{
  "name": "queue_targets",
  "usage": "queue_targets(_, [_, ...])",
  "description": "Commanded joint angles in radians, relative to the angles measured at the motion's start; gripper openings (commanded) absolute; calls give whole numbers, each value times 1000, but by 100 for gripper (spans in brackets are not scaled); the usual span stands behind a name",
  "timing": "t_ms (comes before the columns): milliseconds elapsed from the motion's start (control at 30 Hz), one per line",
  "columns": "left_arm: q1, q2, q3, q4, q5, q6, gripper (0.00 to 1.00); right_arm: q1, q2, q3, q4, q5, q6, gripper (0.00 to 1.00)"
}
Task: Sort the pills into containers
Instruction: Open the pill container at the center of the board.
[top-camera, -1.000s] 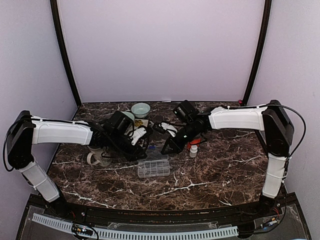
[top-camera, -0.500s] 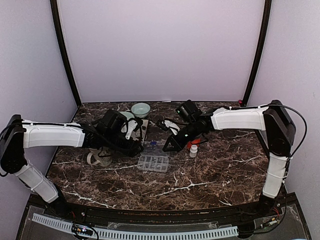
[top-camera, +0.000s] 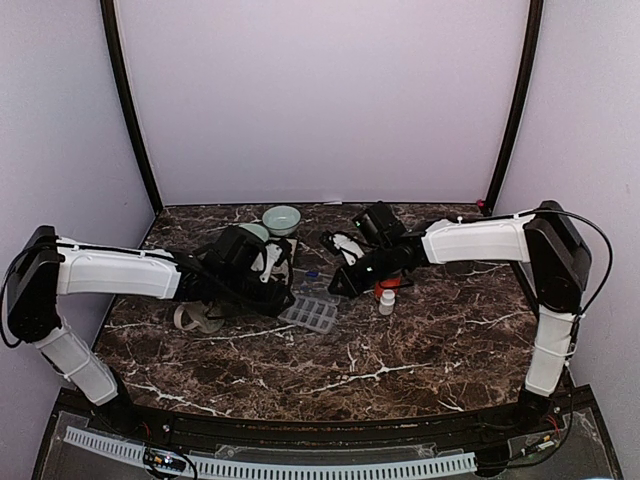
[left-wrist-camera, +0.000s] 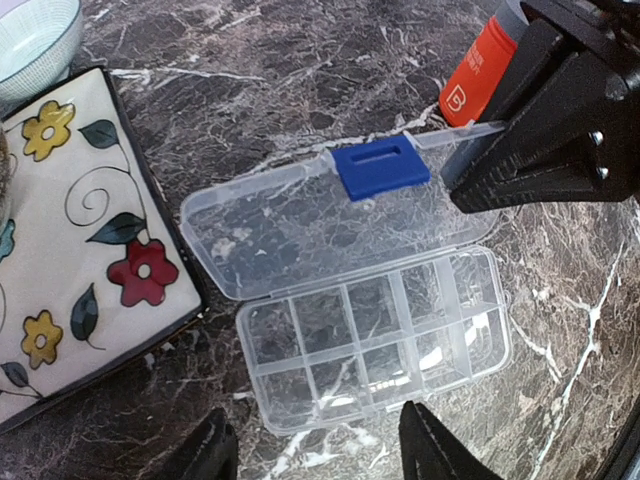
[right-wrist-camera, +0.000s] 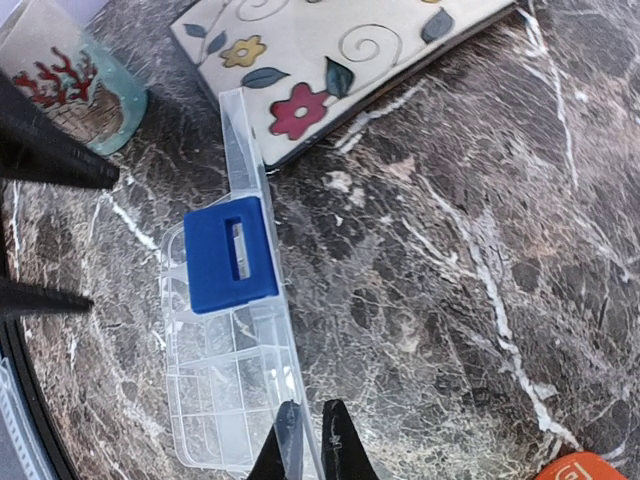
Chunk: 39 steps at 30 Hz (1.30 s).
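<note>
The clear organiser box (left-wrist-camera: 375, 345) lies open on the marble, its gridded containers (top-camera: 315, 314) all bare. Its lid (left-wrist-camera: 300, 225) with the blue latch (left-wrist-camera: 382, 168) is folded back and tilted up. My right gripper (right-wrist-camera: 312, 447) is shut on the lid's thin edge (right-wrist-camera: 250, 190); in the left wrist view its black fingers (left-wrist-camera: 545, 140) pinch the lid's far corner. My left gripper (left-wrist-camera: 320, 450) hangs open just above the box's near rim, touching nothing. I cannot make out any pills; my left arm (top-camera: 240, 262) covers most of the flowered plate (left-wrist-camera: 80, 250).
An orange bottle (left-wrist-camera: 480, 70) stands behind the right gripper, and a small white bottle (top-camera: 386, 300) stands beside it. A pale green bowl (top-camera: 282, 218) sits at the back, a cream mug (top-camera: 200, 318) to the left. A patterned cup (right-wrist-camera: 70, 90) stands near the plate.
My left gripper opened and let go of the box. The right gripper swung the lid open, and the box slid a little away from the arms' bases.
</note>
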Motion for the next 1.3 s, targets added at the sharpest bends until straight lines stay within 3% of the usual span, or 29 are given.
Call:
queue_targets(0, [-32, 57, 50, -11, -47, -30, 58, -2, 5, -36, 52, 74, 64, 0])
queue_targets(267, [-54, 131, 95, -31, -112, -50, 58, 7, -30, -107, 63, 142, 105, 5])
queue_targets(667, [-54, 168, 108, -26, -122, -40, 59, 28, -80, -99, 12, 182, 90, 45])
queue_targets(1000, [-54, 99, 93, -42, -152, -55, 59, 74, -213, -14, -139, 260, 63, 48])
queue_targets(1100, [-54, 65, 79, -39, -166, -53, 59, 79, -273, 24, -109, 368, 60, 70])
queue_targets(1167, [-55, 50, 73, -39, -174, -47, 59, 71, -300, 18, -16, 484, 114, 95])
queue_targets(1267, [-54, 40, 69, -41, -178, -43, 59, 27, -371, -18, 155, 522, 186, 100])
